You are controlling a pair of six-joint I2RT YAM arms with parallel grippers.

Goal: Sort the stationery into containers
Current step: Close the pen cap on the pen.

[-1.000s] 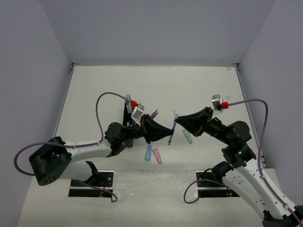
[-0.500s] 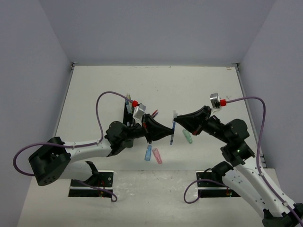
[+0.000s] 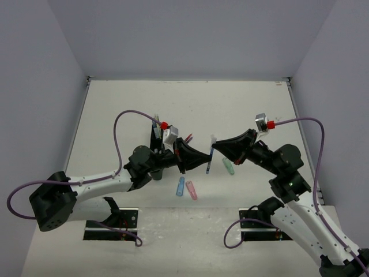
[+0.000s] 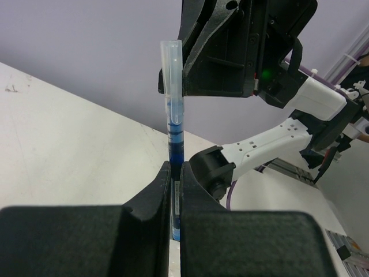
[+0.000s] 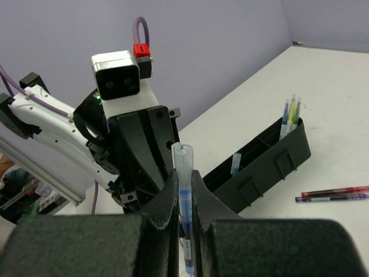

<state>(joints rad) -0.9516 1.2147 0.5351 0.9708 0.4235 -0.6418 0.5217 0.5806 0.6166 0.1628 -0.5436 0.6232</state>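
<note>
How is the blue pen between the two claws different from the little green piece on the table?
The blue pen is long and thin; the green piece is short and chunky. The pen is held in the air by the left gripper and right gripper; the green piece lies untouched on the table. Both are outside the black organiser.

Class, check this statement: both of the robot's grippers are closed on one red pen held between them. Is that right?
Not quite. The pen is blue, not red; the left wrist view shows its blue barrel and clear cap plainly. The rest stands: the left gripper and the right gripper are both closed on that one pen, held between them.
</note>
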